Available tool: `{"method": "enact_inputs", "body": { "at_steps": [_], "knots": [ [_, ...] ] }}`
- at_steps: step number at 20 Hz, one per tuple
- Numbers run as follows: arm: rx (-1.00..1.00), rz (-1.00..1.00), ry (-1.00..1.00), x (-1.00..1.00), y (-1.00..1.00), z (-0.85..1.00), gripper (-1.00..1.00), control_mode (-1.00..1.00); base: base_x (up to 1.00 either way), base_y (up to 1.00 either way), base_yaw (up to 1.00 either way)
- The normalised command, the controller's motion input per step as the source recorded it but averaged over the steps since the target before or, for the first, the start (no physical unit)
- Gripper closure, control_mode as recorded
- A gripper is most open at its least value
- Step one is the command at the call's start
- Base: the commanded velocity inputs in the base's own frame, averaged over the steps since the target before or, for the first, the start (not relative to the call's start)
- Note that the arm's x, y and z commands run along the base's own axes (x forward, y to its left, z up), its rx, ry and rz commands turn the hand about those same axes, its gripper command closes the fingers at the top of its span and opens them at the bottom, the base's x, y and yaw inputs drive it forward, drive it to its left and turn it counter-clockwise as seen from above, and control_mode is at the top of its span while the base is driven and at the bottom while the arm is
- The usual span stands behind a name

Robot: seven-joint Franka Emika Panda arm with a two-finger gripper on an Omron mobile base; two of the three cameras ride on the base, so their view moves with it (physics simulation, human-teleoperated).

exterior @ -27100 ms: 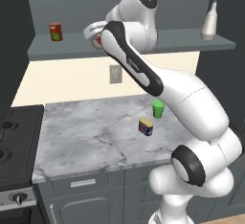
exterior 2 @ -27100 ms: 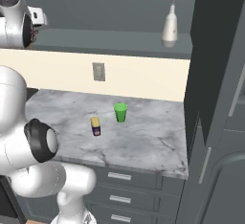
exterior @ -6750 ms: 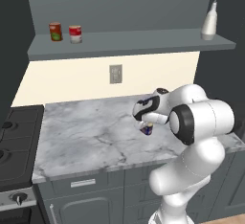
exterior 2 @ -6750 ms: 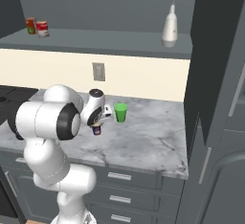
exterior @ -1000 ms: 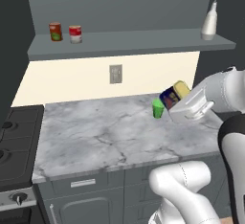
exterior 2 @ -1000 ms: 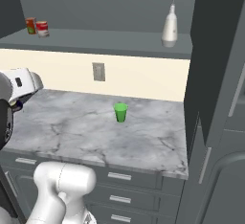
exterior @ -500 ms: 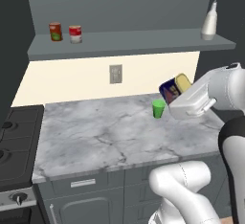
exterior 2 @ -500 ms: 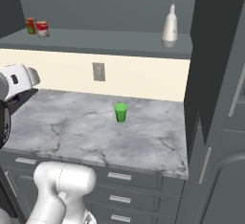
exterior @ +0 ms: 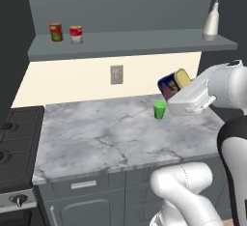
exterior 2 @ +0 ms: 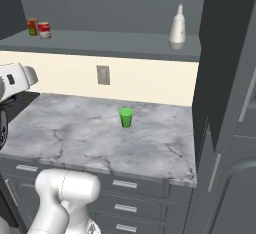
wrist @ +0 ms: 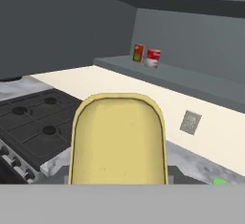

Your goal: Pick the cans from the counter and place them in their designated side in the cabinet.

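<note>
My gripper (exterior: 180,91) is shut on the dark blue can (exterior: 170,85) with a yellow top, holding it tilted in the air above the right part of the counter (exterior: 106,133). The can's yellow top (wrist: 118,141) looms large and close in the hand view. The red-and-white can (exterior: 75,34) stands on the left end of the cabinet shelf (exterior: 135,41), beside a red can with a green label (exterior: 56,32). Both of these show again as the red-and-white can (wrist: 153,58) and the red can with the green label (wrist: 139,53), far off in the hand view.
A green cup (exterior: 159,109) stands on the counter just below and left of the held can. A white bottle (exterior: 211,23) is on the shelf's right end. The black stove (exterior: 14,143) borders the counter on the left. A wall outlet (exterior: 116,74) is on the backsplash.
The gripper has lifted the dark blue can higher and slightly left, away from the counter. The green cup and the red can with the green label have not moved.
</note>
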Motion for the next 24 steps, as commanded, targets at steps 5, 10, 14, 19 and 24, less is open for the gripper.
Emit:
{"method": "enact_inputs", "body": {
  "at_steps": [5, 10, 14, 19, 24],
  "knots": [
    [0.01, 0.0, 0.0, 0.03, 0.03, 0.11, 1.0, -1.0, 0.0, 0.0, 0.0],
    [0.01, 0.0, -0.01, 0.08, 0.0, 0.11, 1.0, -1.0, 0.0, 0.0, 0.0],
    [0.02, 0.0, -0.07, 0.05, 0.0, 0.08, 1.0, -1.0, 0.0, 0.0, 0.0],
    [0.03, 0.0, -0.04, 0.17, 0.0, 0.0, 1.0, -1.0, 0.0, 0.0, 0.0],
    [0.03, 0.0, -0.01, 0.24, 0.03, 0.04, 1.0, -1.0, 0.0, 0.0, 0.0]
  ]
}}
